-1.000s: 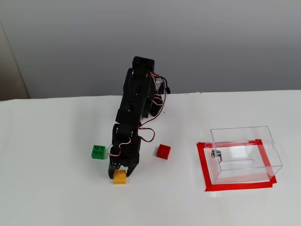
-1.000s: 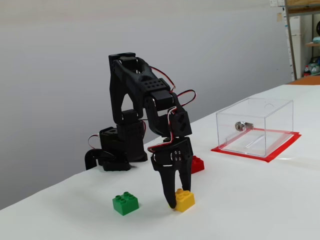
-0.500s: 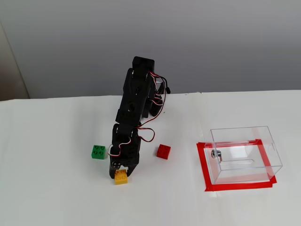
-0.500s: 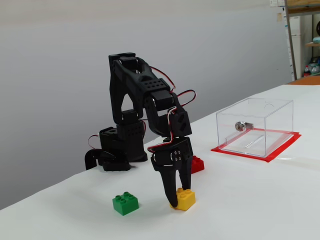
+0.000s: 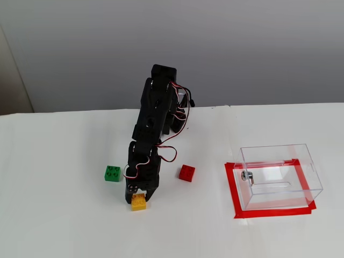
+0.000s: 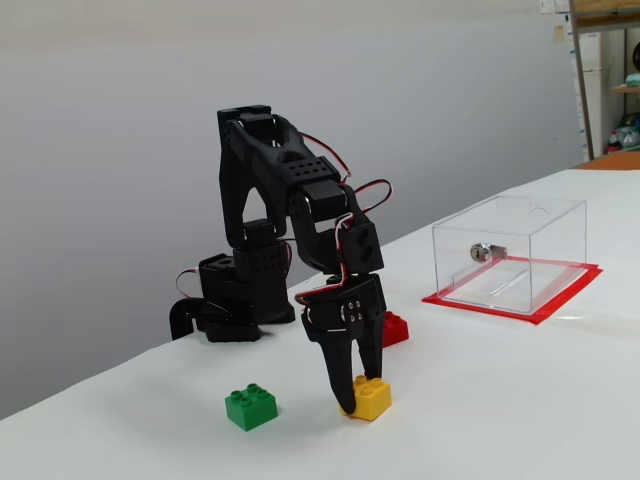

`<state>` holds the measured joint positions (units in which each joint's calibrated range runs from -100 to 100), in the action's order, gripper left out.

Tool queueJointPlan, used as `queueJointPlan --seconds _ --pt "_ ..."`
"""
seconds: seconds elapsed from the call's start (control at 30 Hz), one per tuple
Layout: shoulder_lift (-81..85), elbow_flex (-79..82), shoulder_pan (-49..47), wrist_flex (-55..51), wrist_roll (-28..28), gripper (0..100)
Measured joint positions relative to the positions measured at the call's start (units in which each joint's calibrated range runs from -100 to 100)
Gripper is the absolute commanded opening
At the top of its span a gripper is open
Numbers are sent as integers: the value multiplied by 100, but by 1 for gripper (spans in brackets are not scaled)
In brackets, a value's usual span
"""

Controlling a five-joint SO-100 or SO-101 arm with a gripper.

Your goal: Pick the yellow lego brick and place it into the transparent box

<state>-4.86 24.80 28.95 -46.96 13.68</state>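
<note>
On red tape at the right of a fixed view stands the transparent box (image 5: 278,176) — only its small metal fitting shows inside. Well apart from it, the gripper (image 6: 358,394) points down at the white table (image 6: 500,400), its fingers (image 6: 337,380) narrowed around the yellow lego brick (image 6: 369,398) — gripped on both sides.

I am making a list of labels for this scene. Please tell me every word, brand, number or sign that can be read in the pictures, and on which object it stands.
None: no readable text shows in either fixed view.
The yellow lego brick, the green brick, the red brick and the transparent box carry no print.
The items on the shelf at the far right are too small and blurred to read.
</note>
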Motion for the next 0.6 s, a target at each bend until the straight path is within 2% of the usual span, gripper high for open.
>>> queueJointPlan --seconds 0.17,0.33,0.6 --pt "0 0 -53 0 0 5" --pt "541 0 -577 -351 -20 5" --pt "2571 0 -2329 -608 -20 5"
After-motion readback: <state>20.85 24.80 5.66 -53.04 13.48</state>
